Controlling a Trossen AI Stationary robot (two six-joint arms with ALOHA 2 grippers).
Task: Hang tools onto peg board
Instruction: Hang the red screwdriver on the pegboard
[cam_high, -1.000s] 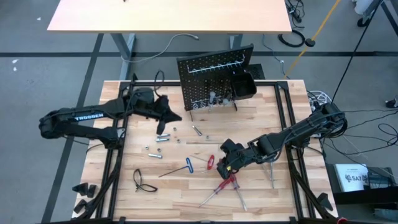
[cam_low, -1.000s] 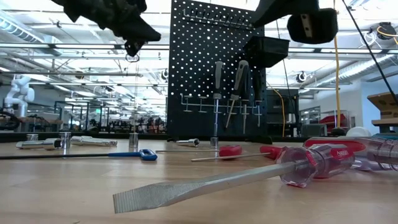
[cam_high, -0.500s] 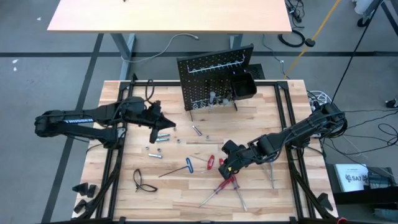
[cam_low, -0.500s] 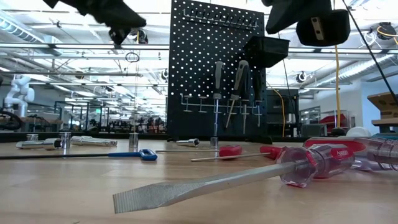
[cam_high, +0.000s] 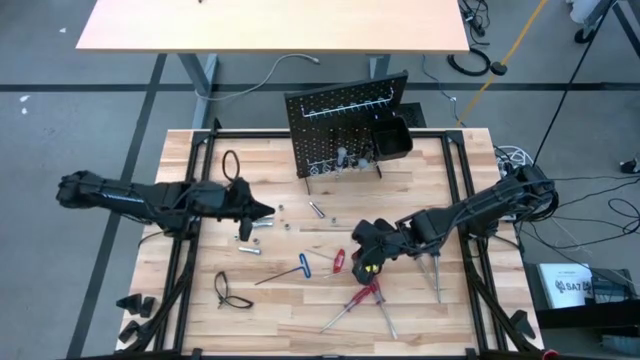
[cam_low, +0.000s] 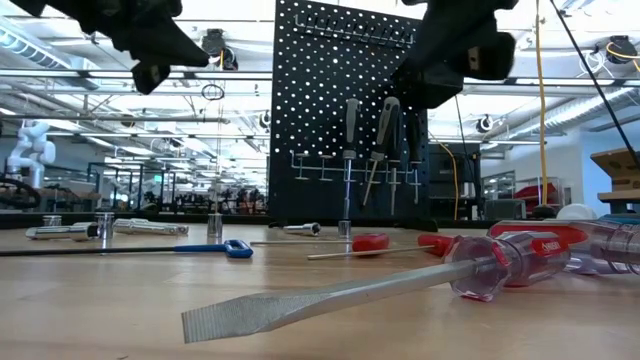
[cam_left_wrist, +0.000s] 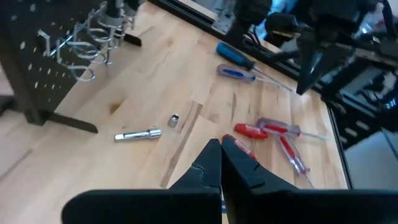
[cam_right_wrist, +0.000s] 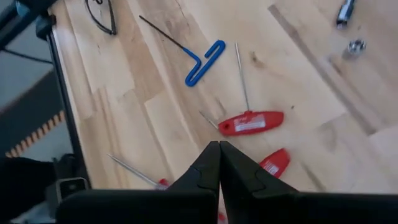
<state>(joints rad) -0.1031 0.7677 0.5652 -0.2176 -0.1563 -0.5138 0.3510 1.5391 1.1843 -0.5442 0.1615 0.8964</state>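
The black peg board (cam_high: 345, 130) stands upright at the table's far middle, with a few tools (cam_low: 383, 140) hanging in its silver rail. Loose tools lie on the wood: a blue T-handle key (cam_high: 296, 267) (cam_right_wrist: 205, 61), red-handled screwdrivers (cam_high: 340, 260) (cam_right_wrist: 250, 122) (cam_high: 365, 295), and silver bits (cam_high: 257, 224) (cam_left_wrist: 138, 134). My left gripper (cam_high: 266, 210) (cam_left_wrist: 221, 147) hovers shut and empty above the silver bits, left of centre. My right gripper (cam_high: 360, 264) (cam_right_wrist: 219, 149) hovers shut and empty above the red screwdrivers.
A pair of black-framed glasses lies near the front left. More screwdrivers (cam_high: 437, 275) lie at the right, by the right arm. A black bin (cam_high: 393, 140) hangs on the peg board's right side. A large clear-red screwdriver (cam_low: 500, 265) lies close to the low camera.
My left gripper has drawn back from the peg board toward the table's near and left edges, sinking a little and rolling about its own axis; it stays shut. My right gripper has rolled in place above the red screwdrivers. No tool has moved.
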